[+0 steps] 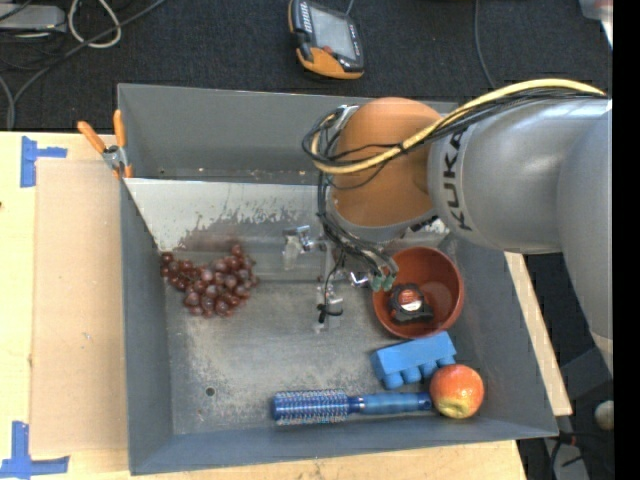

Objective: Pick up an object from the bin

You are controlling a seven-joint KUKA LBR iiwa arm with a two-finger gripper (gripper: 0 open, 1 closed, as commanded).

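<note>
Camera, one unit, the sole feed I work from. Position: above the grey metal bin (pixel 240 363), offset somewhat to one side. Facing: downward and slightly across, so the far wall's inner face is turned toward the lens. Range: close, with the bin spanning most of the picture's width. Right side: the arm (pixel 530 178) enters here and overlaps the bin's right wall. Top margin: dark floor (pixel 220 38) with cables beyond the bin.

Beyond the bin (pixel 200 138) we see an orange-and-black handheld controller (pixel 325 36) on dark carpet (pixel 200 28), and pale cables (pixel 90 18) looped at far left. Inside lie dark red grapes (pixel 210 280) at left, a terracotta pot (pixel 445 268) at right, and along the near wall a blue block (pixel 410 358), a blue hairbrush (pixel 310 405) and an apple (pixel 458 390).
</note>
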